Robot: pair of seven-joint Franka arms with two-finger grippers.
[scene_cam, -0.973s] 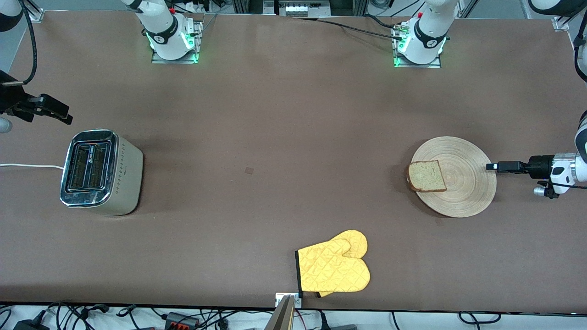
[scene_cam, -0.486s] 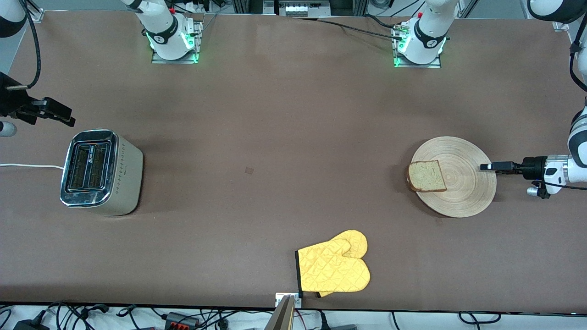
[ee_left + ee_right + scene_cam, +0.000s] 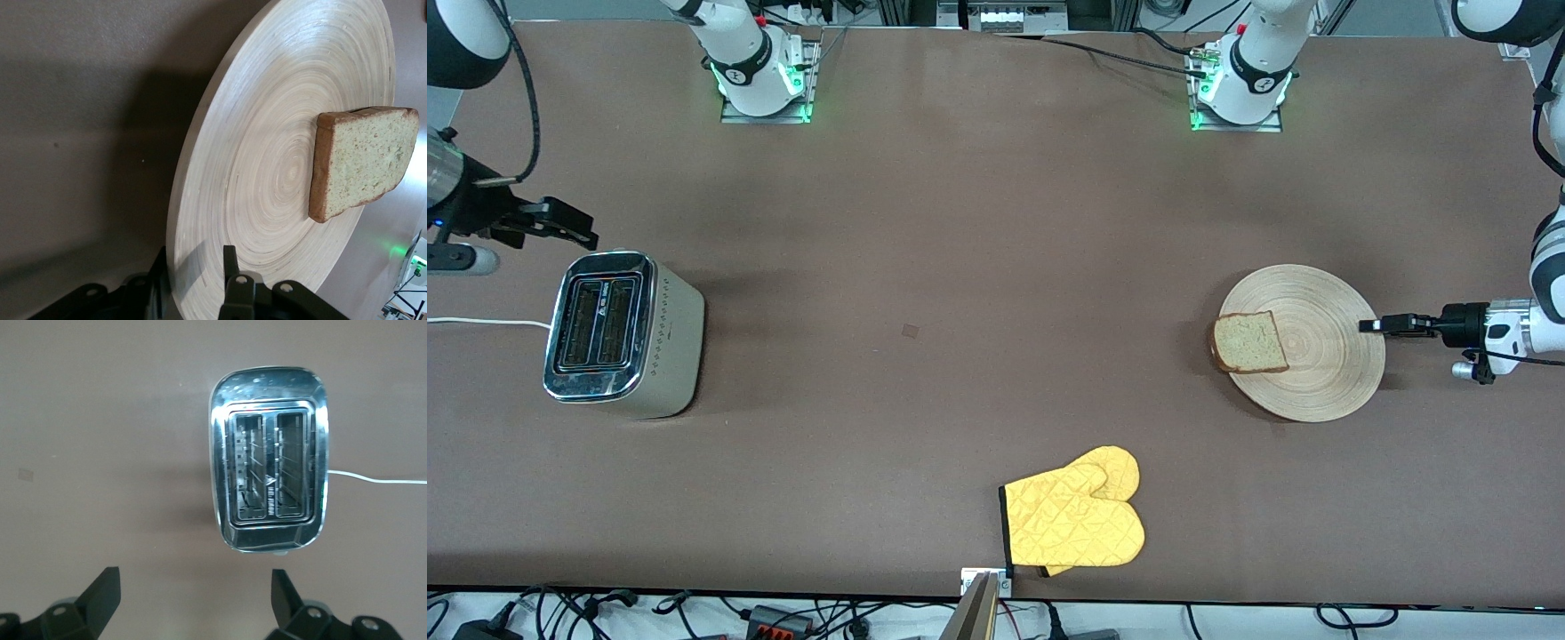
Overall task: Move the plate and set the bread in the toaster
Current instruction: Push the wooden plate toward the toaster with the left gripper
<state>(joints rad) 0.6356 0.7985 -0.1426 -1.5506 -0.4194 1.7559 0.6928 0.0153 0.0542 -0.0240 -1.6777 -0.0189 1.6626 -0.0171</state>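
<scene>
The round light-wood plate [image 3: 1325, 373] lies toward the left arm's end of the table. The bread [image 3: 1249, 342] rests flat on the plate's edge that faces the toaster. My left gripper [image 3: 1369, 325] is tilted down at the plate's rim, with one finger under the rim and one above it. In the left wrist view the left gripper [image 3: 195, 250] straddles the plate [image 3: 267, 153], and the upper finger [image 3: 230, 263] throws a separate shadow on the wood. The bread [image 3: 363, 160] lies past it. The toaster [image 3: 618, 333] stands at the right arm's end, slots up and empty. My right gripper [image 3: 574, 233] hovers open beside it.
A yellow quilted oven mitt [image 3: 1074, 520] lies near the table's front edge, about midway along it. The toaster's white cord [image 3: 480, 322] runs off the table's end. In the right wrist view the toaster [image 3: 269, 457] sits ahead of the open right gripper [image 3: 193, 577].
My left gripper slid in over the plate's rim and its fingers narrowed. Plate and bread shifted slightly toward the right arm's end. The right gripper moved closer to the toaster.
</scene>
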